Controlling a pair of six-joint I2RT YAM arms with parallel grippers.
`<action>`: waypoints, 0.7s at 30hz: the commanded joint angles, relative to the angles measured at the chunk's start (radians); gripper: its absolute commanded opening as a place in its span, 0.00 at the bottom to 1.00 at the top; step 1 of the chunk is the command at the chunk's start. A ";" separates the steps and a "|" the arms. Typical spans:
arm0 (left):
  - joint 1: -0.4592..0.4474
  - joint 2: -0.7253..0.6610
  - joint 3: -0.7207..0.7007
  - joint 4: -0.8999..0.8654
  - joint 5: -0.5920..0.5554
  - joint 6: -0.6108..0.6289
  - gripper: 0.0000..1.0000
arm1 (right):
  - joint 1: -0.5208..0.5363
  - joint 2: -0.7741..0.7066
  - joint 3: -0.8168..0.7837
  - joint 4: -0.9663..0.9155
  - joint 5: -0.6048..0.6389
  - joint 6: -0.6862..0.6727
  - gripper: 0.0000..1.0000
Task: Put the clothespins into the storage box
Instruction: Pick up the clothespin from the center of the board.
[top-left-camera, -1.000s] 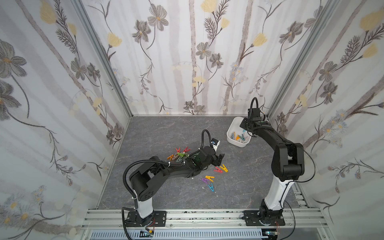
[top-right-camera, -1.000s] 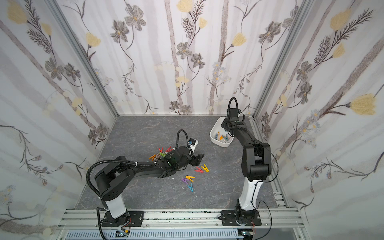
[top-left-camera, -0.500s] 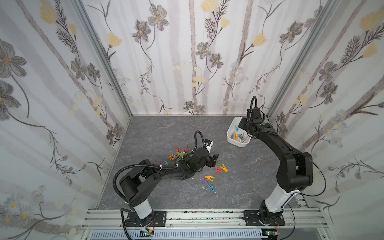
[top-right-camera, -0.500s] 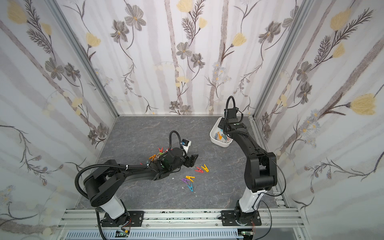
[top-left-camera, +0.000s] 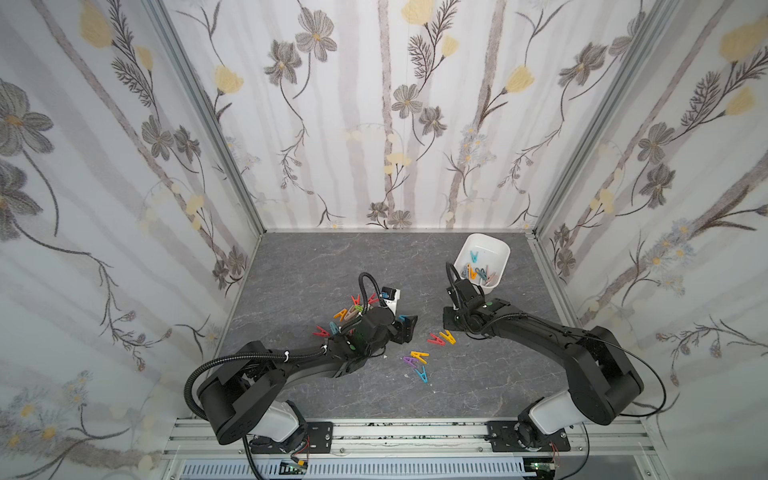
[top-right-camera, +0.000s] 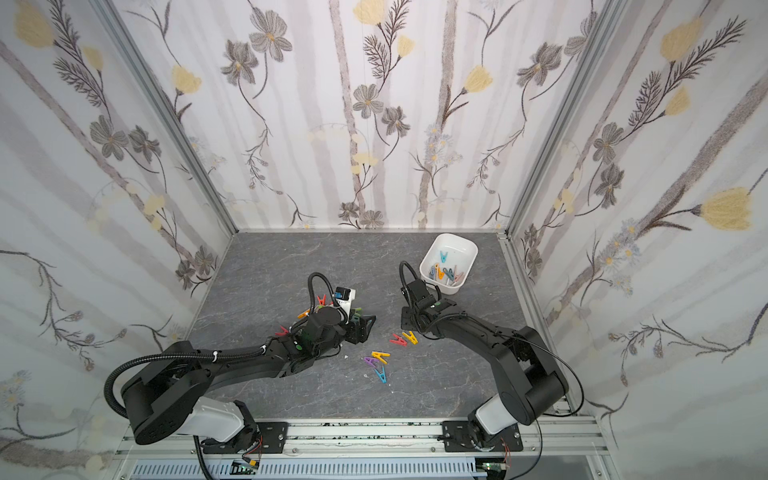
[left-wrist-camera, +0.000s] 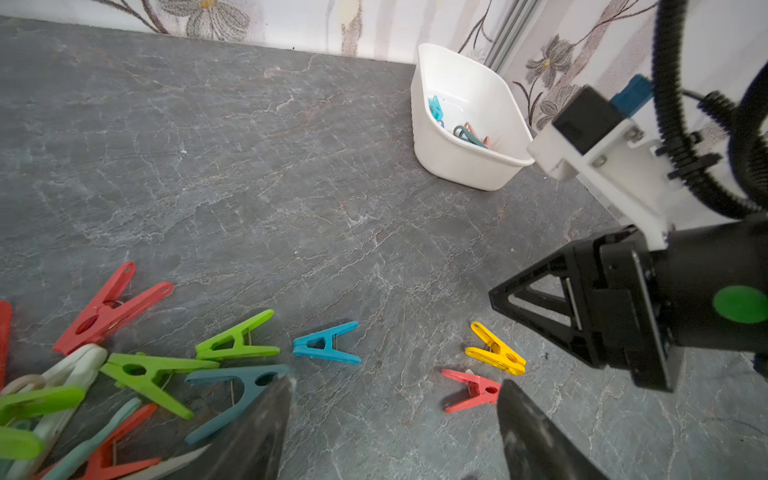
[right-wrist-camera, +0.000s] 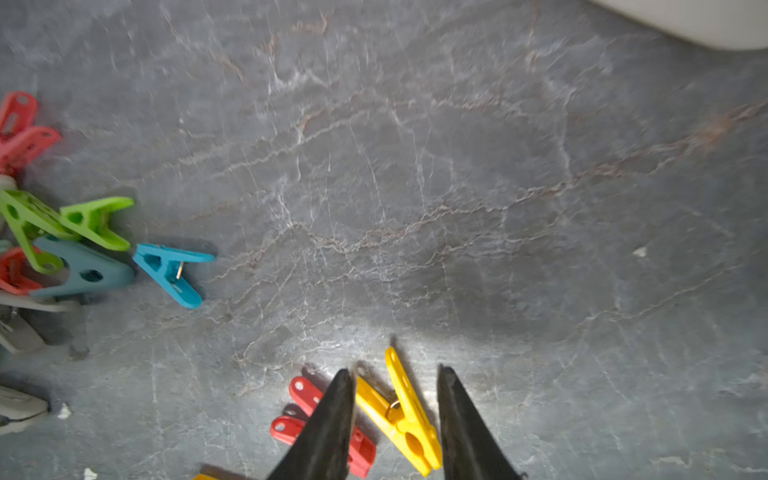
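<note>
Right gripper (right-wrist-camera: 392, 370) hangs low over the grey table (top-left-camera: 311, 266), its jaws parted, with a yellow clothespin (right-wrist-camera: 405, 419) lying flat between the two black fingers (right-wrist-camera: 328, 424). Neither finger seems to touch the peg, though the wrist view is blurred there. A red clothespin (right-wrist-camera: 305, 395) lies just beside the yellow one, partly hidden behind one finger.

Left gripper (left-wrist-camera: 395, 382) is spread wide and grasps nothing; it hovers near the middle of the table, facing the right arm. Just beside it lies a blue clothespin (left-wrist-camera: 326, 343), at the edge of a mixed heap of clothespins (top-left-camera: 349, 311) in red, green, teal, orange and pale colours, some stacked on one another.

In both top views a smaller group (top-left-camera: 415, 359) of purple, yellow and blue pegs lies nearer the robot's base, apart from the heap.

At the far right corner of the table stands the storage box (top-left-camera: 494, 249), upright and open, with a handful of pegs (top-right-camera: 444, 272) inside, teal, orange and grey among them.
</note>
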 joint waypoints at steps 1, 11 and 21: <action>-0.001 0.017 0.008 0.042 0.010 -0.038 0.78 | 0.012 0.042 0.012 0.024 -0.007 -0.006 0.35; -0.002 0.027 0.000 0.063 0.008 -0.036 0.78 | 0.015 0.110 0.008 0.019 -0.003 -0.023 0.23; -0.002 0.030 0.024 0.060 0.001 -0.017 0.78 | 0.022 0.128 0.004 0.022 0.026 -0.011 0.08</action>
